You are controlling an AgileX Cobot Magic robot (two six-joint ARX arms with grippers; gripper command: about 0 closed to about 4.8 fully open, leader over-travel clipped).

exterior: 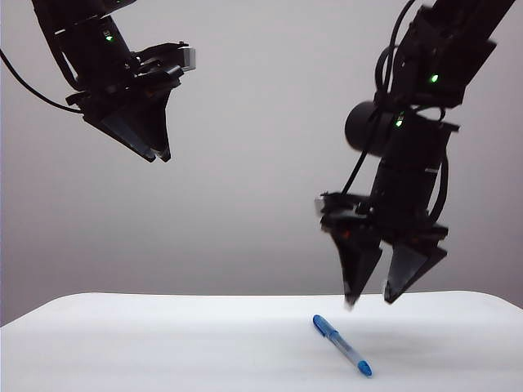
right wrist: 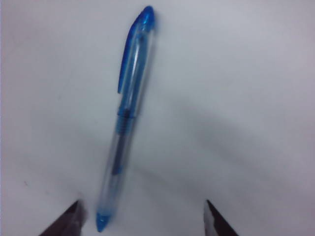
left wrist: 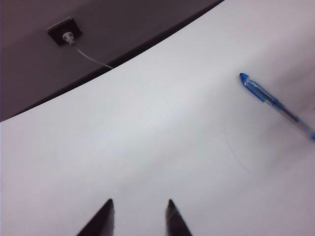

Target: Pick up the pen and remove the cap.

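The pen lies flat on the white table, right of the middle, with its blue cap fitted on the far end. My right gripper hangs just above it, pointing down, open and holding nothing. In the right wrist view the pen runs away from the gripper, its blue tail end close to one fingertip and the cap farthest off. My left gripper is high at the upper left, well clear of the table. Its tips stand a little apart, empty, with the pen off to the side.
The table's curved far edge borders dark floor. A small dark plate with a white cable sits on that floor. Behind the table is a plain grey wall.
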